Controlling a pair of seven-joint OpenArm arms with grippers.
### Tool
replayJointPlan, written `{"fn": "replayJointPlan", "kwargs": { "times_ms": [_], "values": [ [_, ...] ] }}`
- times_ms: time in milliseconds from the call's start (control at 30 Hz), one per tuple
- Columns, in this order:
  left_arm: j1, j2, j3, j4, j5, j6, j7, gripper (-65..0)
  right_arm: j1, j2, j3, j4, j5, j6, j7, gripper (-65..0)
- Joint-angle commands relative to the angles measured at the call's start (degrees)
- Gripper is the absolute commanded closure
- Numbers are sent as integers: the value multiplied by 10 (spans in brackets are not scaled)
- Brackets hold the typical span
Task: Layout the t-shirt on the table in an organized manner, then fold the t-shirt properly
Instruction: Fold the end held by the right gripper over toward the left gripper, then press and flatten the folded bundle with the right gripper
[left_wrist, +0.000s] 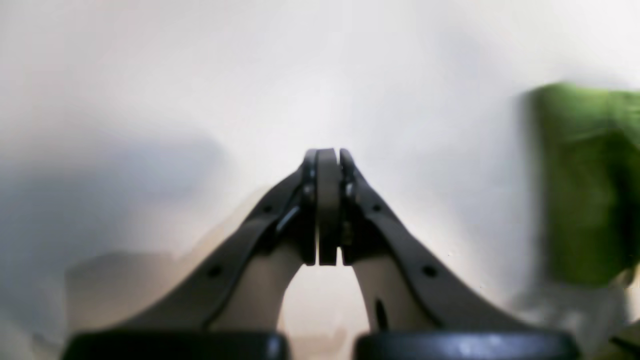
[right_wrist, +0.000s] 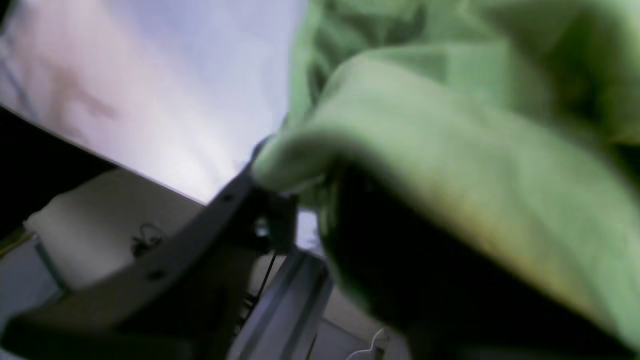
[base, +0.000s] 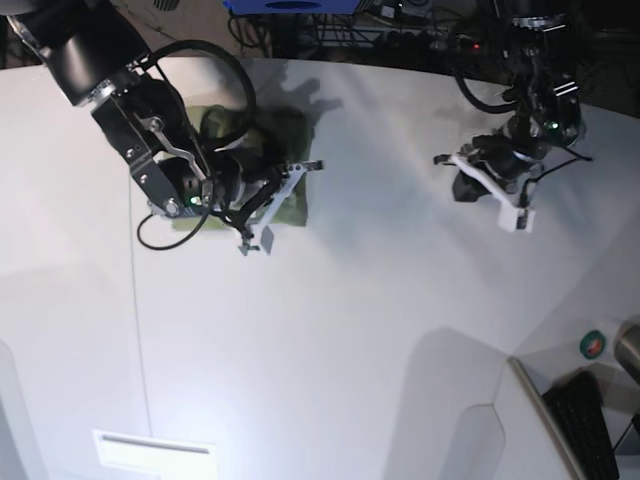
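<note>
Folding looks nearly done: t-shirt (base: 262, 165) lies as a compact bundle on the table (base: 350, 330), right pincer (base: 272, 210) spread over it; left pincer (left_wrist: 327, 160) pressed together, well apart.

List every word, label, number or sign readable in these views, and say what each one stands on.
No text can be read in any view.
The t-shirt shows no print or legible tag.
The table carries no lettering.
A round green and red sticker at the base view's right edge is too small to read.
Both wrist views are too blurred for any writing.
</note>
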Motion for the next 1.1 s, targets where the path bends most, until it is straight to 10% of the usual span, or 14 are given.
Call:
{"fn": "replayJointPlan", "kwargs": {
  "times_ms": [0, 200, 567, 833, 933, 1067],
  "values": [
    [-2, -7, -24, 7, -11, -13, -11, 0, 9, -2, 3, 22, 4, 0, 4, -225],
    [16, -8, -150, -32, -58, -80, -9, 0, 3, -1, 0, 56, 4, -49, 3, -417],
    [9, -21, -157, -51, -62, -80, -9, 0, 4, -21, -82, 90, 5, -57, 4, -419],
    [2, -30, -162, -53, -62, -80, -9, 0, -5, 40, -14, 261, 4, -91, -62, -416],
    [2, -32, -162, -54, -62, -80, -9, 0, -19, 61, 31, 250, 4, -138, -62, -333],
    [-4, -34, -162, -77, -62, -80, -9, 0, -43, 72, 58, 244, 3, -141, -62, -27]
  ]
}}
